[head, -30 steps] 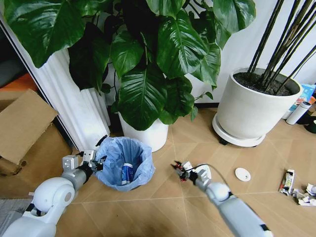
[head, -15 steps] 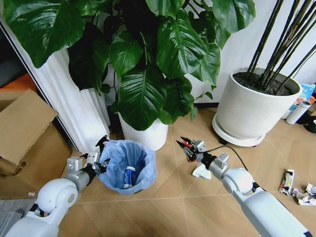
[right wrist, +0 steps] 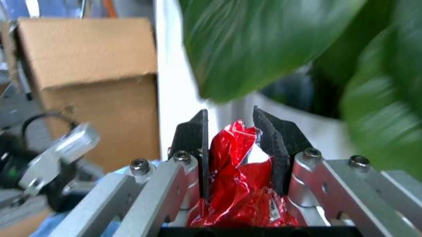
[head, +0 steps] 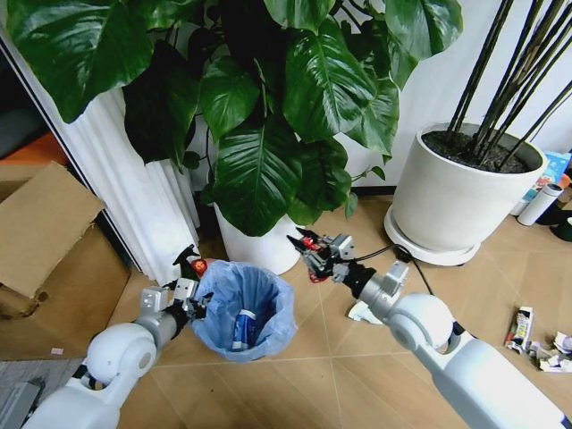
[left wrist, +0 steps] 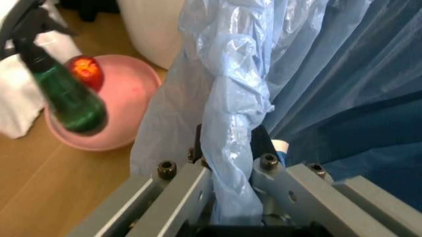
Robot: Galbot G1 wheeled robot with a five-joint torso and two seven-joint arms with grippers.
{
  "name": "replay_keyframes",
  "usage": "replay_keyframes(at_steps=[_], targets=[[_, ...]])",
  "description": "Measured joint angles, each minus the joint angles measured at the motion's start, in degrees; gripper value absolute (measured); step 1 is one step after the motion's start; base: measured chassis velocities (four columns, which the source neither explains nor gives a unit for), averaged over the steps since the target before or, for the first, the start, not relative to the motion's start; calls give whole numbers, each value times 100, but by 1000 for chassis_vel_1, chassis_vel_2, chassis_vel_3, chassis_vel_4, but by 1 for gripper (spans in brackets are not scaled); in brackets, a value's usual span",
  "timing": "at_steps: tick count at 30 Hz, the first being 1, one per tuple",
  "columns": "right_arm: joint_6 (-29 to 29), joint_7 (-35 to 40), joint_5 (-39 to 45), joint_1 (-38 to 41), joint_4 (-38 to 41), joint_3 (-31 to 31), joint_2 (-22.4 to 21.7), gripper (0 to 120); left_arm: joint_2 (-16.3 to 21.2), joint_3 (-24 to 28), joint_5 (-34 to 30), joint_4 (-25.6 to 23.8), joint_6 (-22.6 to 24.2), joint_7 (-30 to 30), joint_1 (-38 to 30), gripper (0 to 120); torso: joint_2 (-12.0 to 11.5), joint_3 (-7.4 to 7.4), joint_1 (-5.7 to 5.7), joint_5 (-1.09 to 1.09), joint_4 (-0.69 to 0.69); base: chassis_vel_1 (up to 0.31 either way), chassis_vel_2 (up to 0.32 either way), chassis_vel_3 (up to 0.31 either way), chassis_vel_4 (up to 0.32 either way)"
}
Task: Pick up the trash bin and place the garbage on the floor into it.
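The right gripper [head: 302,248] has risen off the floor [head: 340,375] and swung across toward the trash bin [head: 246,308], its fingers closed tight on a crumpled red wrapper [right wrist: 240,185]; the bin mouth now lies just below and ahead of it. The left gripper [head: 189,288] still pinches the bag-lined rim, holding the bin slightly nearer that hand. A white scrap [head: 364,312] stays behind the right wrist, more litter [head: 536,344] well beyond. Judging by this, the wrapper is nearly ready to drop.
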Motion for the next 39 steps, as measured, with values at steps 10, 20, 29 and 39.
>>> replay_keyframes(at_steps=[10,20,29,39], targets=[[58,146,-115,361,-476,-839,414,22,-17,87,-44,-67,14,-61,-21,0,0,0,0,0,2,0,0,0,0],[26,233,-183,477,-494,-1093,420,45,-15,36,-40,-81,21,-68,-14,0,0,0,0,0,0,0,0,0,0],[18,309,-192,447,-482,-1108,436,76,-9,-1,-38,-76,21,-62,-2,0,0,0,0,0,1,0,0,0,0],[-163,997,-58,107,-192,-146,262,100,-18,-200,16,-14,-3,-23,64,0,0,0,0,0,1,0,0,0,0]])
